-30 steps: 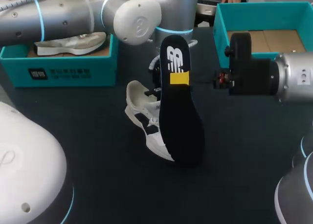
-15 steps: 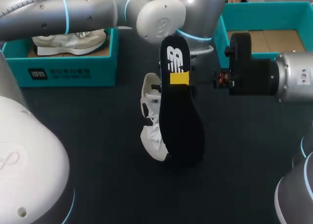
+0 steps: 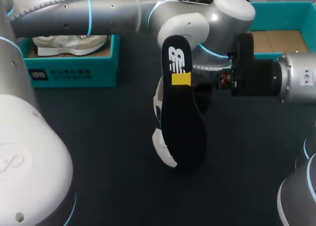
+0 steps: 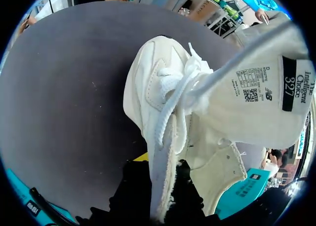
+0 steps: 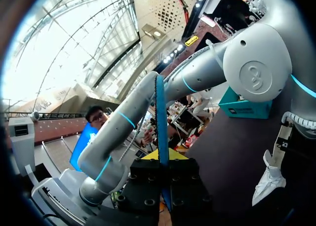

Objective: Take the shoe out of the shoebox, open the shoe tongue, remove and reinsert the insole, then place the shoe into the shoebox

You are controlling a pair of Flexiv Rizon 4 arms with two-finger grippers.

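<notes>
My right gripper [image 3: 181, 79] is shut on the black insole [image 3: 182, 127], holding it upright over the table's middle. In the right wrist view the insole [image 5: 161, 112] shows edge-on between that gripper's [image 5: 163, 159] yellow tips. The white shoe [image 3: 159, 137] hangs just behind the insole, mostly hidden by it. My left arm [image 3: 197, 28] crosses from the left, and its gripper is hidden in the head view. In the left wrist view the left gripper [image 4: 159, 179] is shut on the rim of the shoe's [image 4: 153, 88] opening, with the labelled tongue [image 4: 256, 102] pulled outward.
A teal shoebox [image 3: 64, 70] at the back left holds a second white shoe [image 3: 69, 42]. Another teal shoebox [image 3: 224, 23] at the back right shows a bare cardboard floor. The dark table [image 3: 98, 152] lies below both grippers.
My left arm has swung to the right with the shoe, carrying it from the insole's left side to behind it and turning it. The right arm and insole have kept still.
</notes>
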